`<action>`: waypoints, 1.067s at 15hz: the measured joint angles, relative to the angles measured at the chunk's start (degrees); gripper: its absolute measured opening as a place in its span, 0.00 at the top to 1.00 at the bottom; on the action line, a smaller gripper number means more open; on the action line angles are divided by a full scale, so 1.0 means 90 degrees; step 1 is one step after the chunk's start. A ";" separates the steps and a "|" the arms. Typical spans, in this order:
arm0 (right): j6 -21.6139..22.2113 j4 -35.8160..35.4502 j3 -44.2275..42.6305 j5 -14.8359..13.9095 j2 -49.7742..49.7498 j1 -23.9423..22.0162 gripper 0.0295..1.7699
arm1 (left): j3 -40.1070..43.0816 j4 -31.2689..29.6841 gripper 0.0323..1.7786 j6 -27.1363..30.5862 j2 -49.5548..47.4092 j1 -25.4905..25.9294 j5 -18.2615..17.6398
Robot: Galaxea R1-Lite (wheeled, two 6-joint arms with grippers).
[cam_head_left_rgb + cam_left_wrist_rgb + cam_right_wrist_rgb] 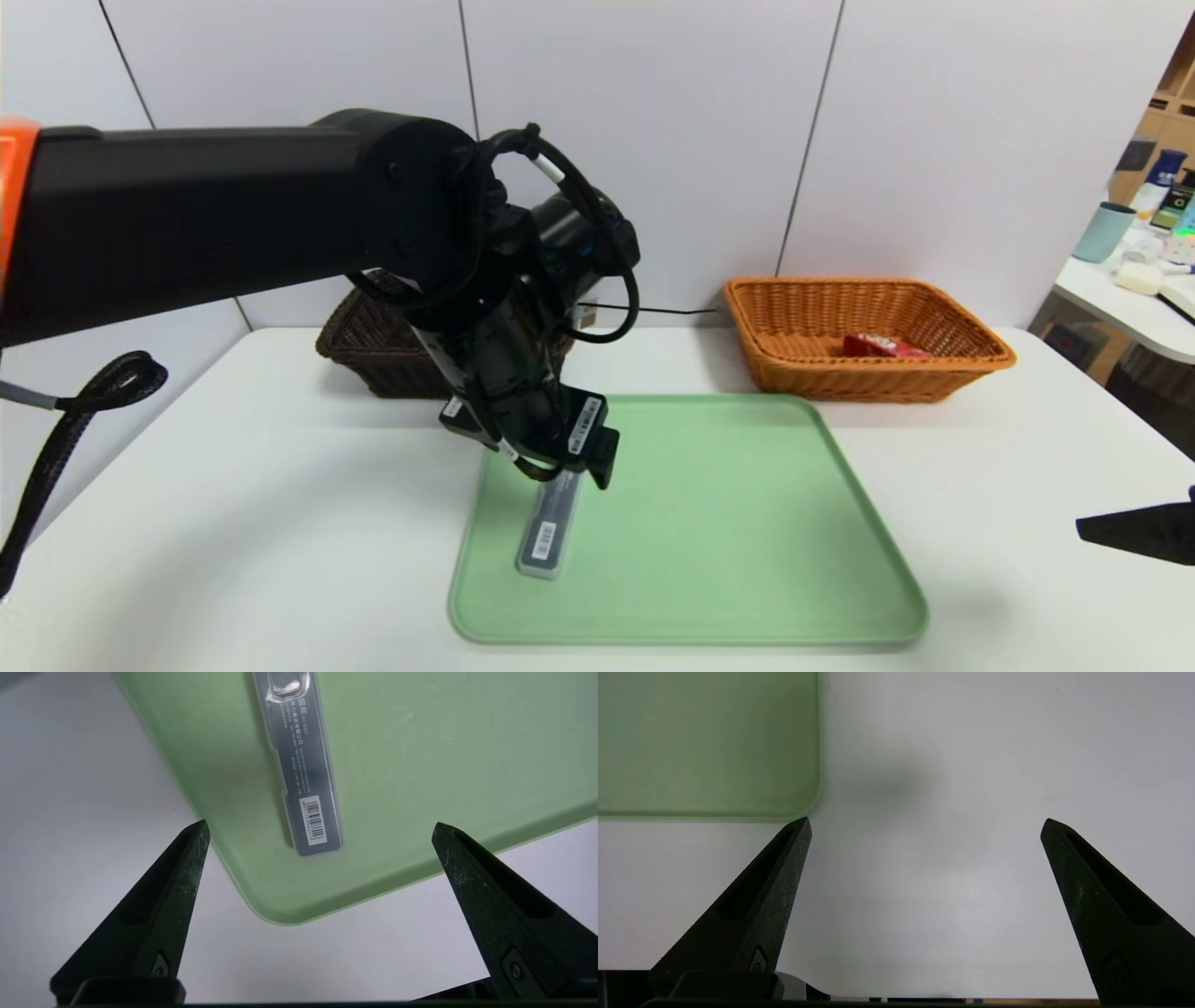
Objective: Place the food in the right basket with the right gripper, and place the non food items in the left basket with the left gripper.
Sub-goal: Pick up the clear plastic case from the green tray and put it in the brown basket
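Left gripper (320, 828) jaws apart over clear case (549, 527) on tray (868, 523); red food (882, 346) already in right basket (971, 369).

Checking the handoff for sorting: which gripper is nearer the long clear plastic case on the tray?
Left. The left gripper, open, hovers right above the plastic case on the green tray. The right gripper, also open, sits off the tray over bare table.
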 joint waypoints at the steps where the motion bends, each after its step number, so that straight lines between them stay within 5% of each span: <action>1: -0.0027 -0.0158 -0.0061 0.0004 0.0126 0.0024 0.04 | 0.0000 -0.0008 0.05 -0.0018 0.0023 -0.0020 0.0008; 8: -0.0536 -0.0562 -0.0217 0.0221 0.0883 0.0316 0.04 | 0.0027 -0.0003 0.05 -0.0068 0.0149 -0.0042 0.0033; 16: -0.0563 -0.0836 -0.0236 0.0223 0.1164 0.0386 0.04 | 0.0051 -0.0171 0.05 -0.0172 0.0557 0.0024 0.0163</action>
